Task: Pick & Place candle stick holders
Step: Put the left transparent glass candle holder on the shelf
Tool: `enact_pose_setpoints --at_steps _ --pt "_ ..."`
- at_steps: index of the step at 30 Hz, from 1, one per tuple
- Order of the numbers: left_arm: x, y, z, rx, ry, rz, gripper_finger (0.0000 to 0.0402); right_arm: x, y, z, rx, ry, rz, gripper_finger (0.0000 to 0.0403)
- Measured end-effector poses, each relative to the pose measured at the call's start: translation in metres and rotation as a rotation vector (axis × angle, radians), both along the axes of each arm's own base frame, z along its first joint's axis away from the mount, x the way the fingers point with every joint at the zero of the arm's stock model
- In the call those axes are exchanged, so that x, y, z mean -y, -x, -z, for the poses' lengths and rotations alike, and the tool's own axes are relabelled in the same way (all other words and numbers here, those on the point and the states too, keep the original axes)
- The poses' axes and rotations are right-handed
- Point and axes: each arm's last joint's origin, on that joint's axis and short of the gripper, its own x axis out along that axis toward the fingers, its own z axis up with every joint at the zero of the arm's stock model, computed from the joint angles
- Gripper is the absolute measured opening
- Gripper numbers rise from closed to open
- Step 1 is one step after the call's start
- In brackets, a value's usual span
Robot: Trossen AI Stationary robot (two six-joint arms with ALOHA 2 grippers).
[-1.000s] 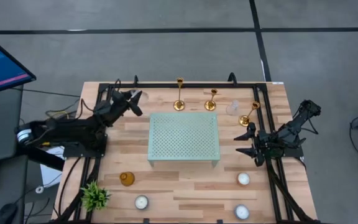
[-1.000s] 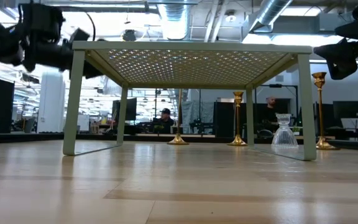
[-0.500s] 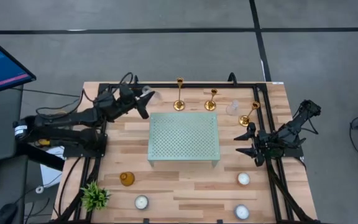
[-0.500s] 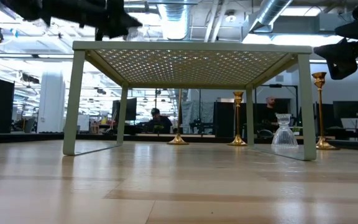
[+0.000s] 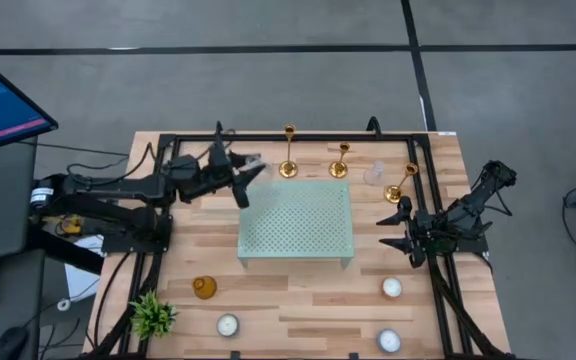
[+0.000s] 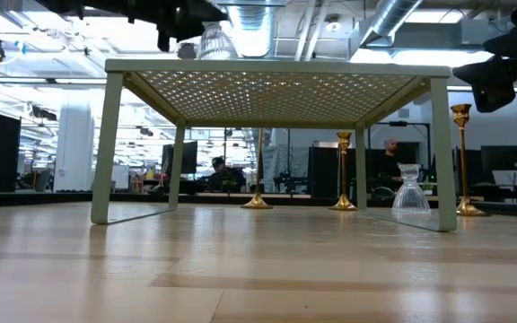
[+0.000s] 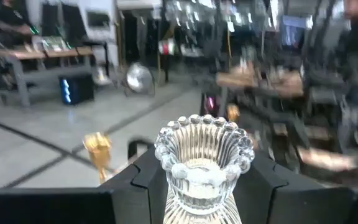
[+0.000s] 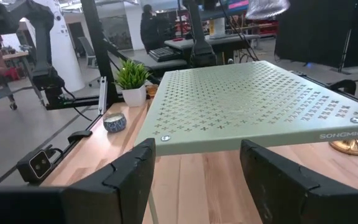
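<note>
My left gripper is shut on a clear ribbed glass holder above the far left corner of the green perforated shelf. The glass also shows in the low view. Three gold candlestick holders stand on their round bases along the table's far side: one, a shorter one and a third at the right. In the low view they stand beyond the shelf. My right gripper is open and empty by the shelf's right end. My left gripper pinches the glass holder between its two fingers, on the body below its beaded cup. The cup end sticks out past the fingertips. The holder is lifted clear, higher than the shelf top.
A second clear glass holder stands between the two right candlesticks. An amber glass cup, a small plant and three white tealights sit along the near side. Black rails frame the table.
My left gripper has risen and gone toward the table's right edge with the glass holder, from beside the shelf's far left to over its far left corner. The right arm has kept still.
</note>
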Motion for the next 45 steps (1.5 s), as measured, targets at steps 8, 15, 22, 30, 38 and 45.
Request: enact_pose_setpoints --at_steps 8,15,22,30,38,45 --pt "0.008 0.001 0.006 -0.039 0.039 0.011 0.0134 0.000 0.000 0.000 0.000 0.000 0.000 0.0226" --pt "0.008 -0.002 0.034 -0.112 0.097 0.006 0.0135 0.000 0.000 0.000 0.000 0.001 0.000 0.0226" --pt "0.007 -0.004 0.039 -0.136 0.094 0.003 0.0135 0.000 0.000 0.000 0.000 0.000 0.000 0.0226" --pt "0.007 -0.016 0.055 -0.216 0.074 0.000 0.0135 0.000 0.000 0.000 0.000 0.000 0.000 0.0226" --pt "0.007 -0.013 0.053 -0.236 0.036 -0.003 0.0136 0.000 0.000 0.000 0.000 0.000 0.000 0.0226" --pt "0.007 -0.013 0.052 -0.233 0.023 -0.002 0.0147 0.000 0.000 0.000 0.000 0.000 0.000 0.0226"
